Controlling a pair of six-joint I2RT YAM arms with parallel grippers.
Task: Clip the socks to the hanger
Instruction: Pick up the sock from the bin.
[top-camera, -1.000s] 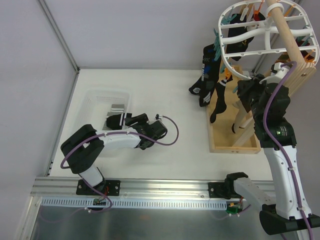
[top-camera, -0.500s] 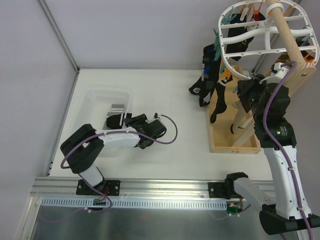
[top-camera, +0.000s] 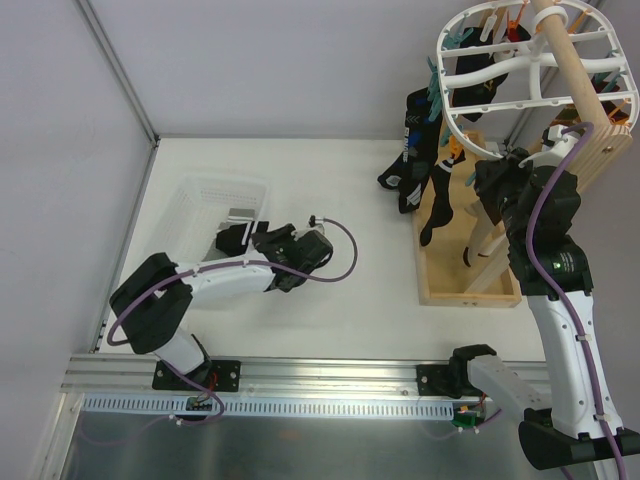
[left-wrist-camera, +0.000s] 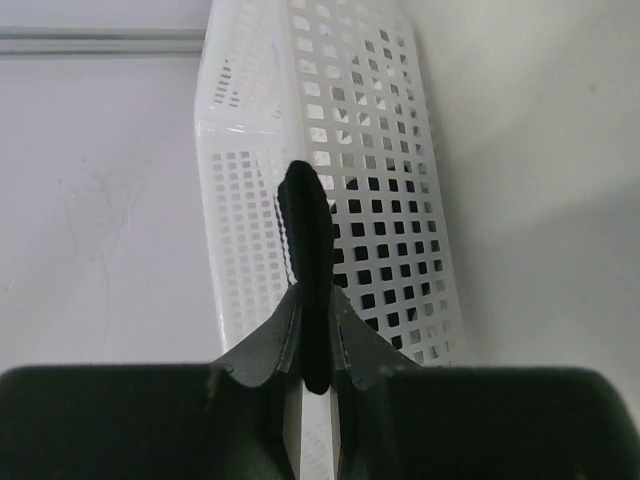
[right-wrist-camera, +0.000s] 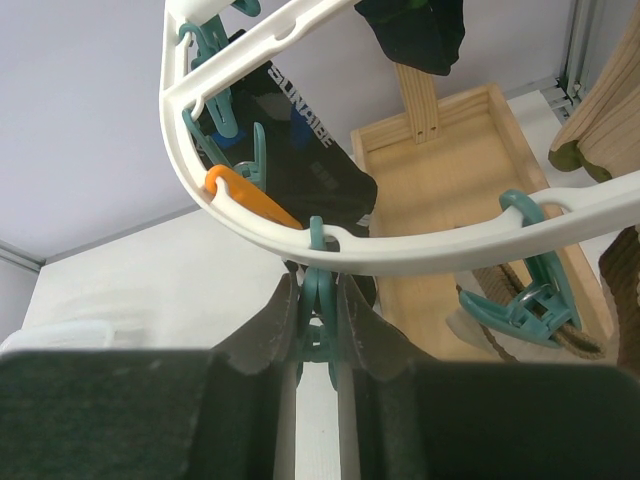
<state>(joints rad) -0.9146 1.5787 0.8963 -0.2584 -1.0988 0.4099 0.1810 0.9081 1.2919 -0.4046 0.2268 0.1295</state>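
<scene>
Judged the job partly done. Found a few black socks (top-camera: 412, 170) already pegged to the white hanger (right-wrist-camera: 400, 248) on the wooden stand (top-camera: 470, 270). Caught another black sock (left-wrist-camera: 303, 230) clenched in the left gripper (left-wrist-camera: 315, 295) at the edge of the basket (left-wrist-camera: 390, 150). Saw the right gripper (right-wrist-camera: 318, 288) squeezed tight on a teal peg (right-wrist-camera: 318, 325) at the hanger's rim. Reckoned carrying across and clipping not yet done.
</scene>
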